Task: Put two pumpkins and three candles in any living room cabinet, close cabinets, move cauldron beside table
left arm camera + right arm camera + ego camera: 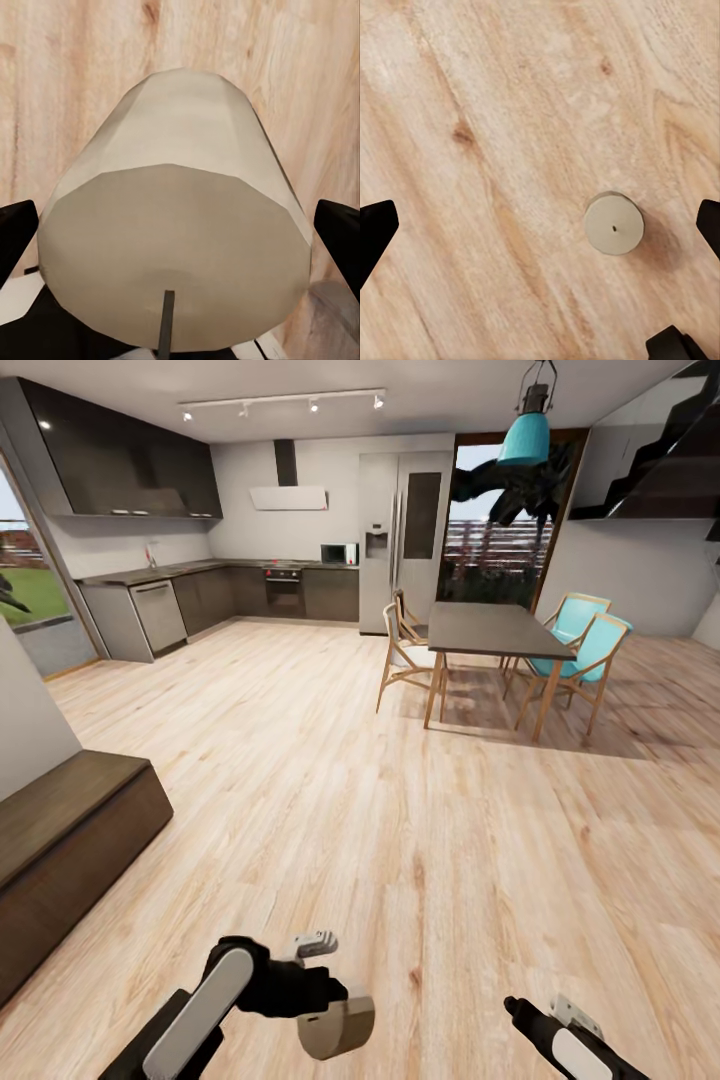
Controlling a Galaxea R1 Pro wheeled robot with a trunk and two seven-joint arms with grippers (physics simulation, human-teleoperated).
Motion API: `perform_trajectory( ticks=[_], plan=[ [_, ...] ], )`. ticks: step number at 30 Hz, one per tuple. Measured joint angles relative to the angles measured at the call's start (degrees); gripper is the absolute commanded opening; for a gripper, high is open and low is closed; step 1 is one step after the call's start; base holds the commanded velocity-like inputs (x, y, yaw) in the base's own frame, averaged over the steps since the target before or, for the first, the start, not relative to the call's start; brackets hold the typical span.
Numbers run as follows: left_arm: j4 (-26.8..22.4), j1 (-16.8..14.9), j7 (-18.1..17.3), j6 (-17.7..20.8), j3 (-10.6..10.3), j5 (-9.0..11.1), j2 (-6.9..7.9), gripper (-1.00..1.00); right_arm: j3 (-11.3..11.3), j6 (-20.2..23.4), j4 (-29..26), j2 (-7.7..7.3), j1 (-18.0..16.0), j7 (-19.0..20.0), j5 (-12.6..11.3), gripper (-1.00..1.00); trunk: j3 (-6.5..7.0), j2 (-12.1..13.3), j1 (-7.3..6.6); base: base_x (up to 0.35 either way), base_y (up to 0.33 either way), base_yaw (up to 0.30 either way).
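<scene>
Candles show in 2 places: 1 candle (335, 1028) is pinched in the left gripper (330, 1000) low over the floor (400, 840), lying tilted on its side between the black fingers (15, 232), its wick end toward the left wrist camera. A 2nd candle (613, 223) stands upright on the bare floor under the right gripper (540, 240), whose fingertips are spread wide at either side of it and clear of it. In the head view the right arm (570, 1040) sits low, well apart from the left one.

Cabinet (70, 850), long, low and dark brown, runs along the wall at the left, its fronts flush; what it holds cannot be seen. Between it and the arms the wood floor is open.

Further off, a dark dining table (490, 630) stands with wooden chairs (405, 655) and 2 teal chairs (590, 645) around it. Wide open floor separates it from the robot. Grey kitchen units (200, 595), a fridge (400, 540) and a teal lamp (525, 435) lie beyond.
</scene>
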Motion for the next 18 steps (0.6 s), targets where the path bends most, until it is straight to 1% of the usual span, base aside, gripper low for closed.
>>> perform_trajectory(
  ticks=[2,3,5,6,8,9,10,12,13,15,18],
  plan=[
    [-0.05,0.0,-0.05,0.15,1.25,0.53,0.04,-1.0,0.03,-0.02,-0.05,0.05,0.0,0.0,0.07,1.0,-0.36,-0.8,0.44,0.0,0.0,0.0],
    [-0.08,0.0,-0.06,0.16,1.77,1.29,0.11,-1.0,0.04,0.0,-0.06,0.1,0.0,-0.03,0.11,1.0,-0.54,-1.2,0.66,0.0,0.0,0.0],
    [-0.1,0.0,-0.07,0.2,2.36,3.57,0.65,-1.0,0.05,0.15,-0.03,0.19,0.0,-0.43,0.18,1.0,-0.9,-2.01,1.1,0.0,0.0,0.0],
    [-0.15,0.0,-0.08,0.24,2.56,5.5,1.48,-1.0,0.09,0.43,0.18,0.25,-0.11,-0.65,0.53,1.0,-1.08,-2.41,1.32,0.0,0.0,0.0],
    [-0.2,0.01,-0.08,0.29,2.69,7.81,2.5,-1.0,0.07,0.8,0.51,0.32,-0.23,-1.58,1.85,1.0,-1.44,-3.21,1.76,0.0,0.0,0.0],
    [-0.24,0.0,-0.08,0.25,2.76,9.5,3.05,-1.0,0.05,1.23,0.65,0.37,-0.36,-4.09,3.06,1.0,-1.62,-3.61,1.98,0.0,0.0,0.0],
    [-0.26,0.0,-0.08,0.23,2.8,10.4,3.32,-1.0,0.04,1.68,0.67,0.45,-0.44,-6.31,3.77,1.0,-1.8,-4.01,2.2,0.0,0.0,0.0],
    [-0.28,0.0,-0.08,0.27,2.84,11.59,3.81,-1.0,0.04,2.37,0.42,0.55,-0.52,-10.44,4.73,1.0,-2.16,-4.81,2.64,0.0,0.0,0.0],
    [-0.28,0.0,-0.08,0.27,2.85,12.09,4.02,-1.0,0.03,2.57,0.3,0.58,-0.52,-11.72,4.97,1.0,-2.34,-5.21,2.86,0.0,0.0,0.0],
    [-0.29,0.0,-0.08,0.26,2.86,12.94,4.28,-1.0,0.03,2.78,0.17,0.61,-0.54,-13.03,5.22,1.0,-2.7,-6.02,3.3,0.0,0.0,0.0],
    [-0.29,0.0,-0.08,0.26,2.86,13.67,4.41,-1.0,0.03,2.92,0.05,0.62,-0.53,-13.68,5.35,1.0,-3.23,-7.22,3.95,0.0,0.0,0.0]
  ],
)
